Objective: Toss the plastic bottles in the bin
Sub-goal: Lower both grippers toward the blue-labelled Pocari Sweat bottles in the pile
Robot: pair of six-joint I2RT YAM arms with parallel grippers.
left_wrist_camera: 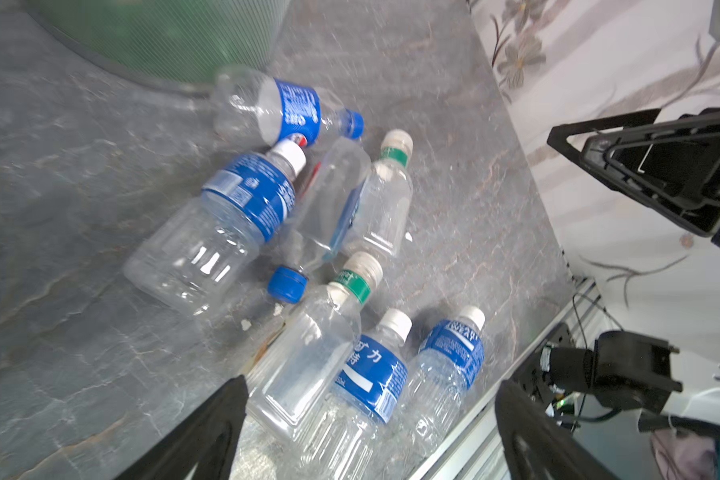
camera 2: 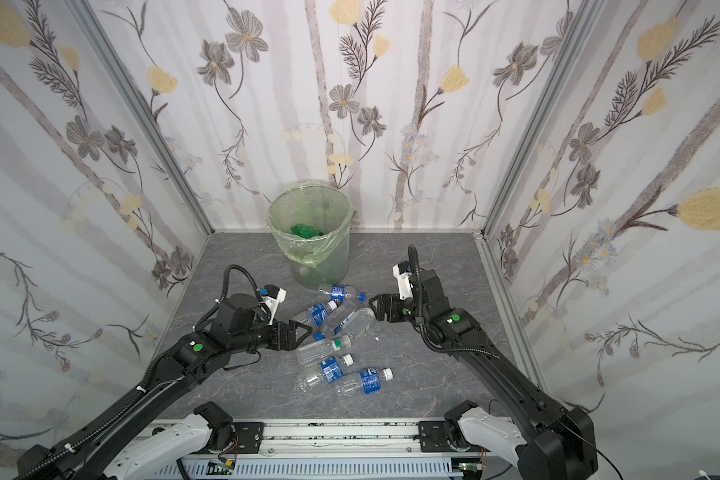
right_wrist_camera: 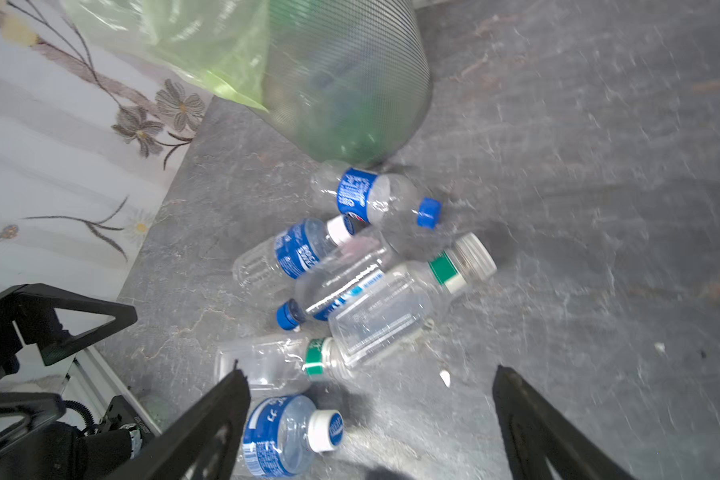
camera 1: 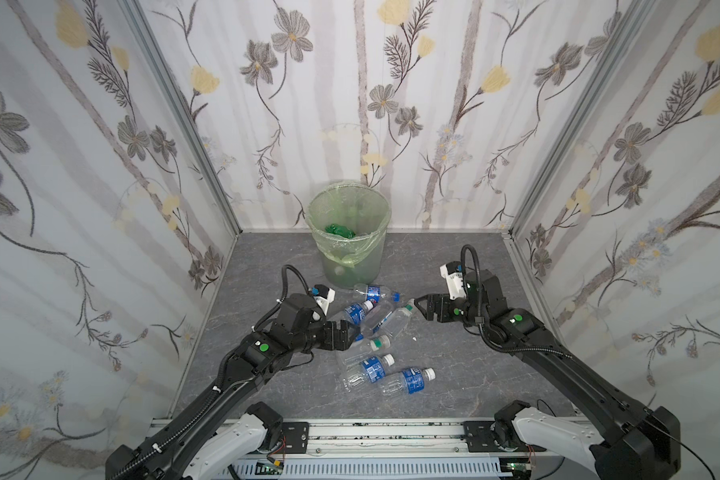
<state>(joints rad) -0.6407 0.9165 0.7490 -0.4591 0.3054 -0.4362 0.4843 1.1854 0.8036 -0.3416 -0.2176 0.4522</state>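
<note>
In a top view, left gripper [camera 1: 352, 333] and right gripper [camera 1: 420, 307] both gaped empty. The nearest bottle [camera 1: 359, 350] lay at left's four o'clock, axis two-to-eight.

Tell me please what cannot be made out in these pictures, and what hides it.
- Bin contents, both top views: only something green shows; the bag and cloudy plastic hide the rest.
- Bin, left wrist view: only its blurred base; the frame edge cuts off the rest.
- White-capped bottle nearest the right wrist camera: partly behind a finger of the right gripper, cut by the frame edge.
- White bits on the floor: too small to identify.
</note>
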